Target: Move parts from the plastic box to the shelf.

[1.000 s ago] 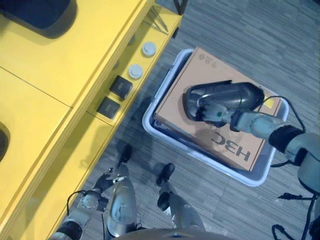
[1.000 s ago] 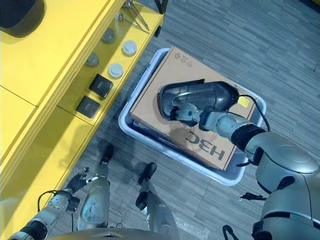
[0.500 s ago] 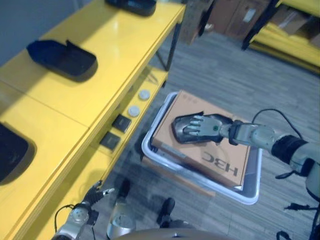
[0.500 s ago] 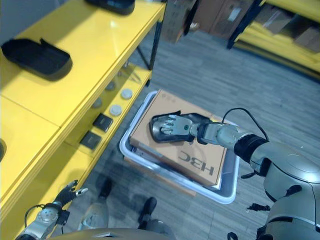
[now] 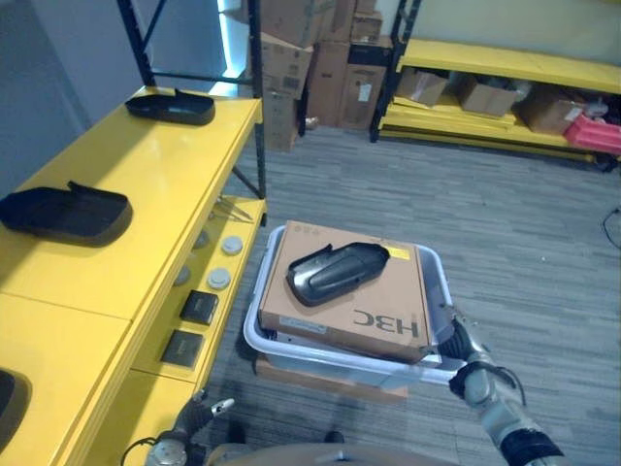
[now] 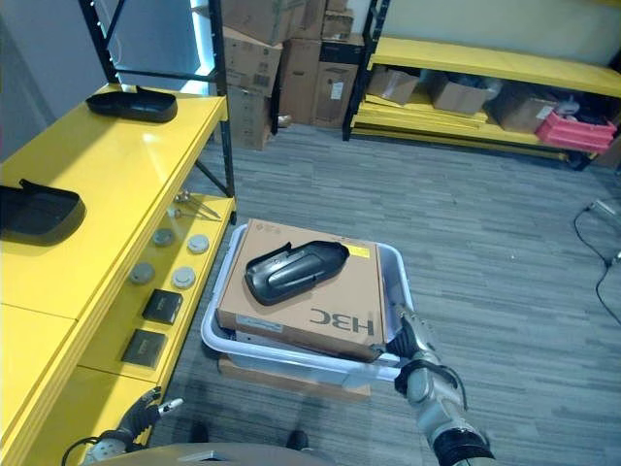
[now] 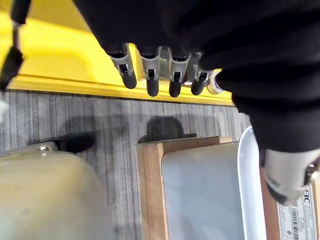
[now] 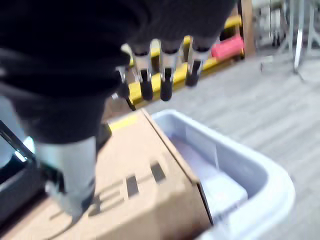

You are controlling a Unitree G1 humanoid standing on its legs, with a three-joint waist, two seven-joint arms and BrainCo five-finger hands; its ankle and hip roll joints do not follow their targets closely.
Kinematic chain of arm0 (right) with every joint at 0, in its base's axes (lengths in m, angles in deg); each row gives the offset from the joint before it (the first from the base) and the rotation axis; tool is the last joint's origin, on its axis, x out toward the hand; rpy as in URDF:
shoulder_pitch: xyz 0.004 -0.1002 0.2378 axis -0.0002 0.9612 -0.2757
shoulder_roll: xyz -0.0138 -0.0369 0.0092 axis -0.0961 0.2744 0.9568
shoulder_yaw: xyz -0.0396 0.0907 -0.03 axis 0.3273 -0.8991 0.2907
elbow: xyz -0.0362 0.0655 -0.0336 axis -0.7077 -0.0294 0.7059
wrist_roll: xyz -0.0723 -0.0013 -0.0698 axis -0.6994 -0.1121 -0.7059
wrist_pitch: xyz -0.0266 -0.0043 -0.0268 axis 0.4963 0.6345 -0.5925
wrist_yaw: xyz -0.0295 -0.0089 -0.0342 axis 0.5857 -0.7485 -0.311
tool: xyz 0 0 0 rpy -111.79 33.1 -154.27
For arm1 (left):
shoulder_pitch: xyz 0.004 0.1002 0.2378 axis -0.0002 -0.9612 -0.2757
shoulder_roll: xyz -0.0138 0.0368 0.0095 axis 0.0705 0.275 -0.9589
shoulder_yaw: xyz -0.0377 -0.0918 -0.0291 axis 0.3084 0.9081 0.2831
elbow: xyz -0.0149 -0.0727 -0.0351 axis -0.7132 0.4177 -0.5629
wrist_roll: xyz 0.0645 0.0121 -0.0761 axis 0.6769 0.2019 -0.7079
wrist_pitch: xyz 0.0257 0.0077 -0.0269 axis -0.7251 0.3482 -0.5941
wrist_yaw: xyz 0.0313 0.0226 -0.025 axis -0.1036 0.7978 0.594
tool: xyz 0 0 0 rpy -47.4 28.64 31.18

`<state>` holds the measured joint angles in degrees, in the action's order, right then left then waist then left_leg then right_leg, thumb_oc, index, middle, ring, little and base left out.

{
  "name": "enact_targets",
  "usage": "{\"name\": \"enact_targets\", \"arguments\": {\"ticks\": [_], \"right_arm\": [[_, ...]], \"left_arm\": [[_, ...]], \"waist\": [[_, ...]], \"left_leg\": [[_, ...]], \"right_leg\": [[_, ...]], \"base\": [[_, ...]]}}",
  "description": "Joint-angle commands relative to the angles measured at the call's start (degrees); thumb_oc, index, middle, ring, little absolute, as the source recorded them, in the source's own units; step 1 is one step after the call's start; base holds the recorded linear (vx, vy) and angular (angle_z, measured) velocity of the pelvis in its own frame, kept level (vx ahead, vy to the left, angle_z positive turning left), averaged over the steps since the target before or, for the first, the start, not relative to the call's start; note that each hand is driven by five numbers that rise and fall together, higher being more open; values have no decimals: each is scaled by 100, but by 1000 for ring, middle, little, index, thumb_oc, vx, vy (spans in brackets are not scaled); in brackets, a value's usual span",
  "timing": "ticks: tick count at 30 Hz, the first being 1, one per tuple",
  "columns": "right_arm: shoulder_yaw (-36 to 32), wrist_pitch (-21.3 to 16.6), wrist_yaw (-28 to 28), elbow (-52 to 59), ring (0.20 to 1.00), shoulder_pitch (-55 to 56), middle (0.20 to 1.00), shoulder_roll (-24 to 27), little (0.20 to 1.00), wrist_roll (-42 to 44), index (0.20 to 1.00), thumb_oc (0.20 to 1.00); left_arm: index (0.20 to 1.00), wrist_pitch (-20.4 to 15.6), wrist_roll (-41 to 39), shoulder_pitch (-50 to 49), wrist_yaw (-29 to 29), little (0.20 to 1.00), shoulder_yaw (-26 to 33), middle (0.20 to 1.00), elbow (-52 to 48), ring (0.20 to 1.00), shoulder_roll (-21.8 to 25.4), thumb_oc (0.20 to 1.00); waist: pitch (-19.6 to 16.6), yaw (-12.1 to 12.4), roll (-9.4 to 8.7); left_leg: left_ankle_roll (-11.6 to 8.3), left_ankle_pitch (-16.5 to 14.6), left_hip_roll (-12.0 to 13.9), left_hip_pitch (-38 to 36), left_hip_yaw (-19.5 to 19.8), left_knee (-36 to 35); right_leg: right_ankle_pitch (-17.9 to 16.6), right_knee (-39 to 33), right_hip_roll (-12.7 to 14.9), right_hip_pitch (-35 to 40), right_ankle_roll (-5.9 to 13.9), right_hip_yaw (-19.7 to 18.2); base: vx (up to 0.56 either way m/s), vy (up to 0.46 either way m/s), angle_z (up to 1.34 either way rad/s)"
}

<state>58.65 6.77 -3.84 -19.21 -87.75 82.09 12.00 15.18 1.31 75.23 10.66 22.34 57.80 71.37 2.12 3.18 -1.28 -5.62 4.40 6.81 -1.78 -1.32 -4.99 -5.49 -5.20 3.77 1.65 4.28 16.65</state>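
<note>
A black moulded part lies loose on a brown cardboard box that sits in the pale plastic box. My right hand hovers open by the plastic box's near right corner, apart from the part. In the right wrist view its fingers hang straight above the cardboard box and the plastic rim, holding nothing. Low by the shelf's foot, my left hand is also open; its fingers are relaxed. The yellow shelf stands to the left.
Three black parts lie on the shelf top. On the lower shelf board lie round discs and black square pieces. A wooden base sits under the plastic box. Racks with cartons line the far wall.
My right hand has let go of the black part and drawn back to the plastic box's near right corner. The part stays on the cardboard. The camera has tilted up.
</note>
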Motion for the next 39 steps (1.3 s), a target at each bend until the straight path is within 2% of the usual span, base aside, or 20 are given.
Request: {"name": "enact_targets", "arguments": {"ticks": [1, 3, 4, 8, 11, 17, 22, 24, 32, 36, 39], "right_arm": [[-24, -5, -618, -637, 1000, -1447, 1000, -440, 1000, 1420, 1000, 1000], [-303, -68, -886, -1460, 1000, -1977, 1000, -847, 1000, 2609, 1000, 1000], [-300, -82, -888, -1486, 1000, -2000, 1000, -847, 1000, 2621, 1000, 1000], [-517, -302, -1033, -1788, 1000, -2748, 1000, -1041, 1000, 3671, 1000, 1000], [-494, -317, -1126, -1723, 1000, -3034, 1000, -1053, 1000, 3705, 1000, 1000], [-738, -373, -1564, -2366, 1000, -3711, 1000, -1137, 1000, 4033, 1000, 1000], [-717, -168, -1781, -3398, 1000, -3980, 1000, -1208, 1000, 3894, 1000, 1000], [-612, -135, -1909, -3329, 1000, -4038, 1000, -1415, 1000, 3804, 1000, 1000], [-444, -66, -1783, -3746, 1000, -4095, 1000, -1602, 1000, 3751, 1000, 1000], [-515, -85, -1782, -3901, 1000, -4282, 1000, -1398, 1000, 3835, 1000, 1000], [-679, -66, -1834, -4169, 1000, -4687, 1000, -946, 1000, 4188, 1000, 1000]], "left_arm": [[1000, 39, 65, 367, 320, 1000, -295, 1000, 215, 1000, 145, 1000], [1000, 122, 51, 433, 428, 1000, -426, 1000, 273, 1000, 149, 1000], [1000, 123, 49, 442, 428, 1000, -423, 1000, 273, 1000, 152, 1000], [1000, 179, -45, 546, 561, 1000, -426, 1000, 388, 1000, 205, 1000], [1000, 170, -93, 565, 617, 1000, -384, 1000, 434, 1000, 247, 1000], [1000, 201, -184, 673, 706, 1000, -466, 1000, 648, 1000, 229, 1000], [1000, 183, -141, 788, 755, 1000, -613, 1000, 893, 1000, 162, 1000], [1000, 200, -173, 804, 831, 1000, -620, 1000, 995, 1000, 125, 1000], [1000, 79, -358, 1069, 993, 1000, -682, 1000, 1160, 1000, 47, 1000], [1000, -5, -397, 1356, 1017, 1000, -858, 1000, 1087, 1000, 99, 1000], [1000, -81, -528, 1573, 1032, 1000, -1129, 1000, 870, 1000, 146, 1000]], "waist": [[128, 384, -189], [140, 455, -172], [148, 456, -176], [188, 565, -234], [220, 595, -278], [319, 697, -356], [449, 821, -400], [491, 800, -418], [836, 770, -470], [1050, 818, -413], [1340, 1042, -221]], "left_leg": [[330, -857, -162, -210, 256, -1], [370, -860, -226, -175, 288, -1], [371, -859, -228, -175, 286, -1], [413, -831, -307, -53, 306, -1], [415, -809, -332, 17, 308, -1], [420, -741, -372, 220, 382, -1], [414, -680, -382, 362, 471, -1], [414, -663, -374, 382, 479, -1], [396, -523, -360, 689, 514, -1], [371, -401, -380, 1020, 649, -1], [288, -218, -400, 1475, 885, -1]], "right_leg": [[685, 20, 312, 238, 368, 319], [635, 20, 353, 208, 385, 310], [634, 20, 355, 206, 385, 308], [536, 20, 408, 80, 436, 299], [498, 20, 427, 12, 452, 304], [432, 20, 459, -128, 483, 374], [413, 20, 469, -193, 499, 494], [400, 20, 467, -212, 496, 490], [335, 20, 435, -474, 483, 502], [297, 20, 449, -738, 474, 591], [267, 20, 460, -1028, 470, 801]], "base": [[-44, 100, -3], [-46, 120, -7], [-31, 79, -5], [-27, 60, 14], [-28, 33, 11], [-31, 11, 0], [-31, -7, 9], [-27, -8, 19], [-50, -5, 0], [-110, -10, 10], [-94, -18, 22]]}}
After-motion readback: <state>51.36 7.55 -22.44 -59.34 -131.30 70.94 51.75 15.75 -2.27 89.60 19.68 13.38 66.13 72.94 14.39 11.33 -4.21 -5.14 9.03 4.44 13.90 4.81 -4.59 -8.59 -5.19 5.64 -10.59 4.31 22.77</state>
